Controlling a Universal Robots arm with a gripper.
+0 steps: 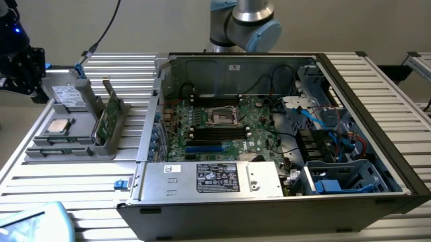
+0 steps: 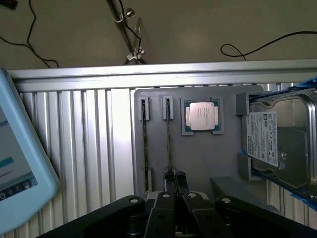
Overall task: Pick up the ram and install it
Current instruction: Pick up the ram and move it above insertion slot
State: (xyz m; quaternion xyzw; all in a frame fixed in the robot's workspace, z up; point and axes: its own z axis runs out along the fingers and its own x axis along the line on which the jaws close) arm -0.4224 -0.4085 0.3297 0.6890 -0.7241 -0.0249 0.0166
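Note:
Two slim dark ram sticks stand on edge in the grey parts tray [image 2: 198, 158], one [image 2: 168, 141] beside the other [image 2: 144, 144]. My gripper [image 2: 175, 179] hangs well above the tray, and its fingertips overlap the near end of the ram closest to the processor. The fingers are drawn together with nothing between them. In the exterior view the tray [image 1: 40, 154] lies at the left of the open computer case, with the rams [image 1: 59, 149] at its near end. The motherboard [image 1: 225, 126] lies inside the case with long black memory slots [image 1: 215, 134].
The tray also holds a square silver processor [image 2: 202, 115], a hard drive [image 2: 280, 141] and an upright green card [image 1: 108, 118]. A light blue tablet [image 2: 15, 168] lies on the slatted table. My dark gripper sits at the exterior view's left. The case walls [image 1: 377, 116] surround the motherboard.

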